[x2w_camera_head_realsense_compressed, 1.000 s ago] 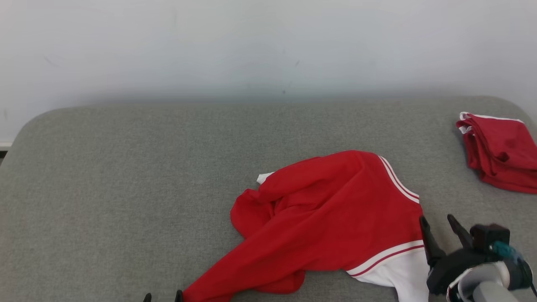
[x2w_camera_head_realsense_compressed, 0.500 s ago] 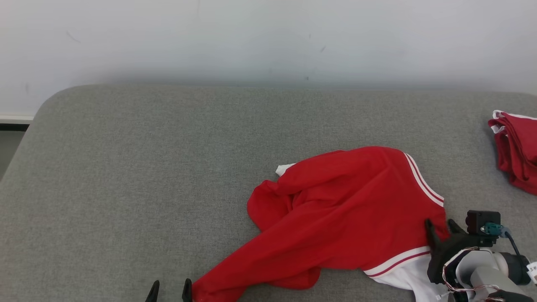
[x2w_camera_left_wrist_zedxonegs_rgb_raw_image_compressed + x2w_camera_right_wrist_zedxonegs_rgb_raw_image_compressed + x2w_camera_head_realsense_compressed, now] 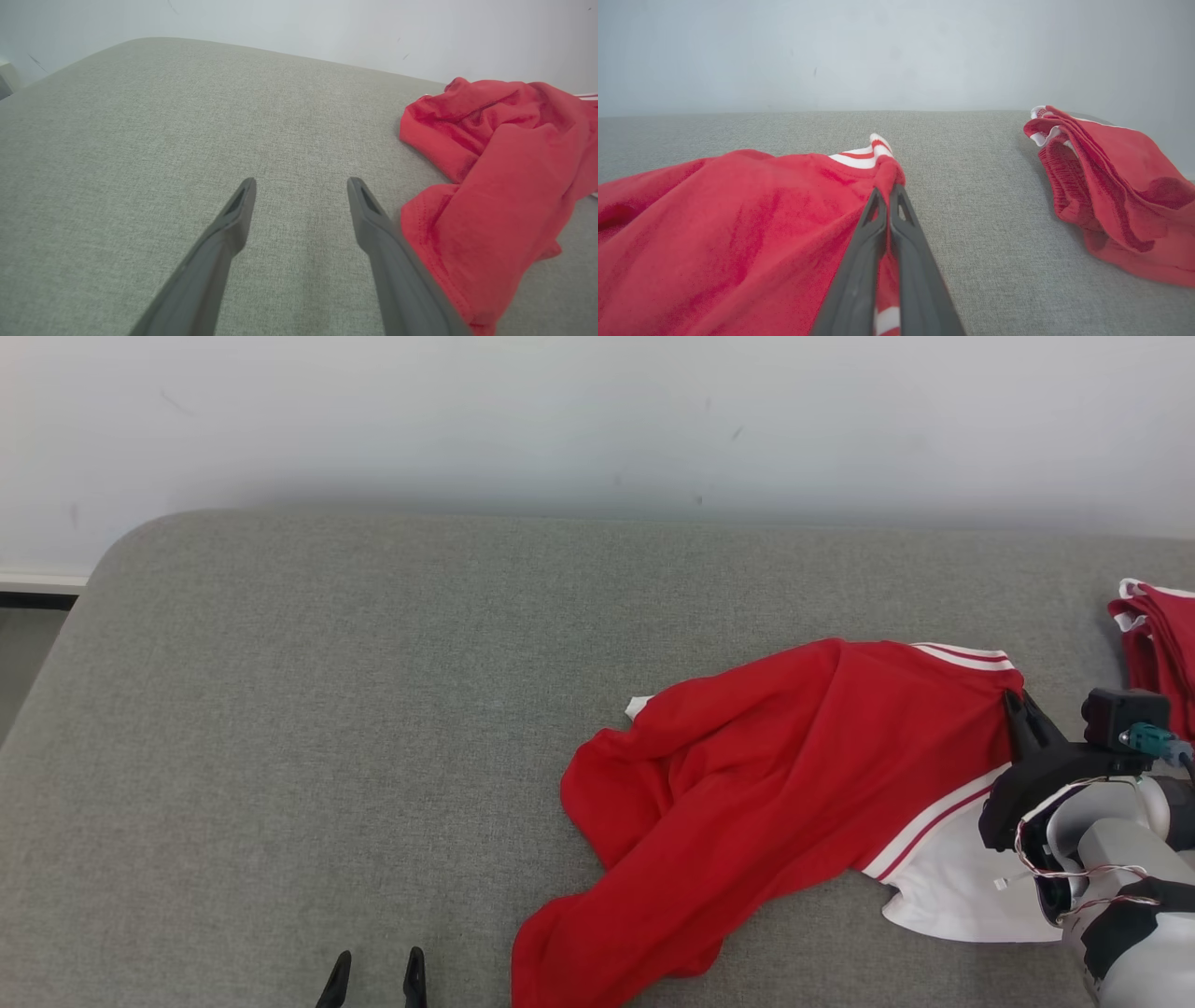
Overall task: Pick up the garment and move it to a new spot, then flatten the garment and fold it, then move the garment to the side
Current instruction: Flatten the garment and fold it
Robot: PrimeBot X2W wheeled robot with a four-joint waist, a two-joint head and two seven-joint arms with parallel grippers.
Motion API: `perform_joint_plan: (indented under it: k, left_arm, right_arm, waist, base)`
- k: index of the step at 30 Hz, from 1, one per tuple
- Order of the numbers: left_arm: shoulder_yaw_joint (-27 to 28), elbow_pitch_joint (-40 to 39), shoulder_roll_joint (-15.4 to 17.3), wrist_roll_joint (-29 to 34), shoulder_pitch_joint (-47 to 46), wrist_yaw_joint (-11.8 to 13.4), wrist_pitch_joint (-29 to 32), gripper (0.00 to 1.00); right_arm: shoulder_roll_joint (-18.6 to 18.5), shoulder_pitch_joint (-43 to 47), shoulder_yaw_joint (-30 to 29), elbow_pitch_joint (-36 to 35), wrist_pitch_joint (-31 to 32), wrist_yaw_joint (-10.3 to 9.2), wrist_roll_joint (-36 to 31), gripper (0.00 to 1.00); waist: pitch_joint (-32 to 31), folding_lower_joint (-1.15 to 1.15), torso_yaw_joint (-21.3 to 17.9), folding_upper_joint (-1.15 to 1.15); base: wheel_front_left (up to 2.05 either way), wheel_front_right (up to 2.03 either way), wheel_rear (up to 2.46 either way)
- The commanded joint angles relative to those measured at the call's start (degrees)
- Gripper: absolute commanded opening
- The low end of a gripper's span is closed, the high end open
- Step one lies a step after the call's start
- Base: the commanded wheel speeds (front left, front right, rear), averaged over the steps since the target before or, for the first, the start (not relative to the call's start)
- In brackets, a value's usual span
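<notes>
Fingers of our left gripper (image 3: 301, 183) stand spread wide with nothing between them, low over the grey cushioned surface (image 3: 327, 709), nearest to us. To that gripper's right, near it but apart from it in the head view, lies the closest end of the red garment (image 3: 794, 775), a rumpled lobe of cloth. From there the garment runs away and to the right across the cushion, bunched into folds through its middle, with a small white corner showing at its far left edge.

Our right gripper (image 3: 888, 190) is clenched on the garment's right-hand edge. Its two dark fingers are pressed together with a ridge of red cloth pinched between them, and the red-and-white striped trim peaks just past the fingertips. A white panel of the garment lies beneath that wrist.

To the right of the right gripper, and apart from it, a second red piece of clothing (image 3: 1111, 186) with white edging rests folded on the cushion. Beyond everything stands a pale wall (image 3: 560, 411).
</notes>
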Motion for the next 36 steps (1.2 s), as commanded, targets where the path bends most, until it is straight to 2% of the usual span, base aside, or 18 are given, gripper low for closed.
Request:
perform_joint_plan:
  k: [1,2,3,4,5,8,12,17,21,29,36]
  left_arm:
    - [-0.2,-0.1,-0.1,0.3,-0.6,0.2,-0.2,1.00]
    - [-0.3,0.0,-0.1,0.2,-0.6,0.2,-0.2,1.00]
    - [-0.5,0.0,-0.1,0.1,-0.6,0.2,-0.2,1.00]
    - [-0.6,0.0,-0.1,0.0,-0.6,0.3,-0.2,1.00]
    - [-0.7,0.1,0.0,-0.2,-0.5,0.4,-0.2,1.00]
    - [-0.8,0.3,-0.1,-0.3,-0.1,0.3,-0.2,1.00]
    - [-1.8,0.6,-0.1,0.1,1.2,-0.6,-0.2,1.00]
    - [-3.3,0.4,0.0,0.0,3.5,-1.4,-0.2,1.00]
    - [-5.0,1.2,-0.1,0.0,5.7,-2.5,-0.2,1.00]
    - [-9.1,5.3,-0.3,-1.0,6.4,-4.3,-0.2,1.00]
    - [-12.4,8.4,-0.9,-2.9,4.8,-4.8,-0.2,1.00]
  right_arm:
    - [-0.1,-0.2,0.2,0.6,-0.3,-0.13,-0.3,0.00]
    - [0.0,-0.5,0.4,1.0,-0.3,-0.12,-0.2,0.00]
    - [0.2,-0.8,0.6,1.6,-0.3,-0.13,-0.3,0.06]
    - [0.4,-0.9,0.9,2.1,-0.3,-0.13,-0.4,0.44]
    - [0.4,-1.1,0.9,2.2,-0.3,-0.13,-0.4,1.00]
    - [-0.8,-0.7,0.0,-0.3,-0.3,-0.13,-1.2,1.00]
    - [-1.9,3.6,-4.5,-8.4,-0.2,-0.13,-2.8,1.00]
    - [-0.9,11.7,-10.2,-18.8,-0.2,-0.13,-5.4,1.00]
    - [0.4,18.7,-13.9,-24.3,-0.2,-0.13,-6.6,1.00]
    - [4.1,29.3,-18.7,-30.8,-0.2,-0.13,-7.6,1.00]
    - [6.5,34.9,-18.4,-31.0,-0.3,-0.13,-7.9,1.00]
  waist:
    - [0.1,0.01,0.2,0.00]
    - [0.1,0.01,0.2,0.00]
    - [0.2,0.01,0.3,0.00]
    - [0.2,0.01,0.3,0.00]
    - [0.2,0.01,0.2,0.00]
    - [-0.3,0.01,-0.1,0.00]
    - [-1.6,0.01,-0.8,0.00]
    - [-3.5,0.01,-1.7,0.00]
    - [-4.1,0.01,-2.1,0.00]
    - [-3.4,0.01,-2.8,0.00]
    - [-2.9,0.01,-3.3,0.00]
  base:
    - [0.00,0.00,0.00]
    - [0.00,0.00,0.00]
    - [0.00,0.00,0.00]
    - [0.00,0.00,0.00]
    - [0.00,0.00,0.00]
    - [0.00,0.00,0.00]
    - [0.00,0.00,0.00]
    - [0.00,0.00,0.00]
    - [0.00,0.00,0.00]
    - [0.00,0.00,0.00]
    - [0.00,0.00,0.00]
